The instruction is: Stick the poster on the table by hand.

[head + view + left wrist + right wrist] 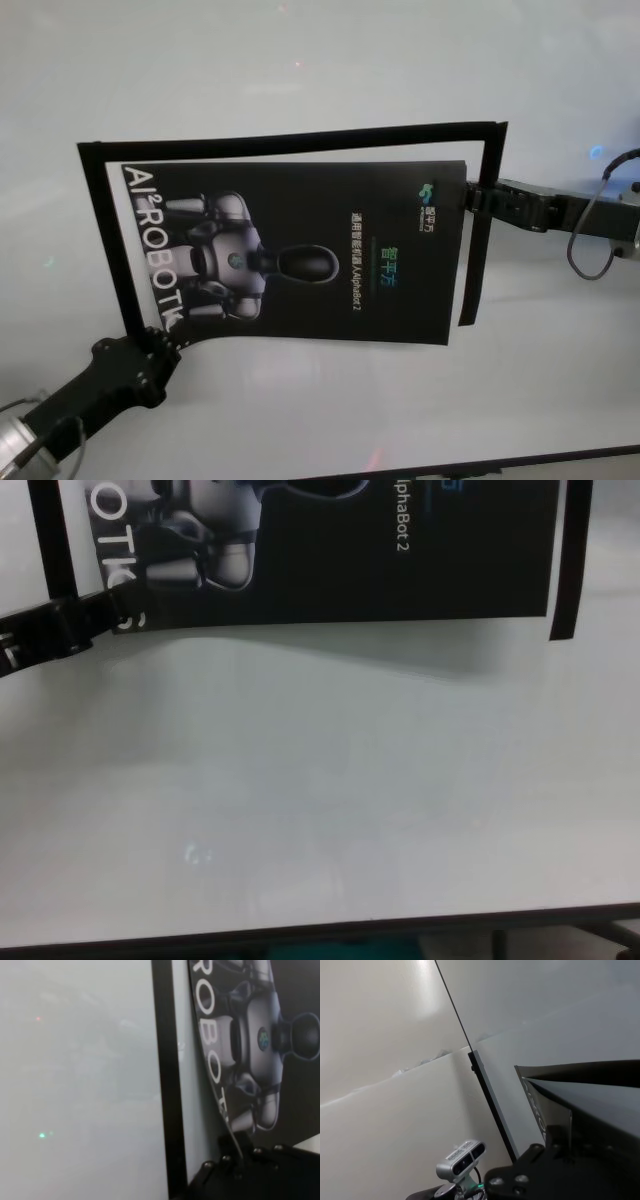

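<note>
The poster (300,260), a glossy black sheet with white lettering and a robot picture, hangs just above the table (300,60) and casts a shadow under its near edge (350,640). My left gripper (160,345) is shut on its near left corner, with the sheet's edge pinched between the fingers (240,1157). My right gripper (470,195) is shut on the poster's right edge, seen close in the right wrist view (567,1135). The left gripper also shows in the chest view (90,620).
Narrow black tape strips frame the poster on three sides: far (290,140), left (105,240) and right (478,250). The table's dark front edge (350,930) runs close to me. A small grey camera unit (462,1160) shows in the right wrist view.
</note>
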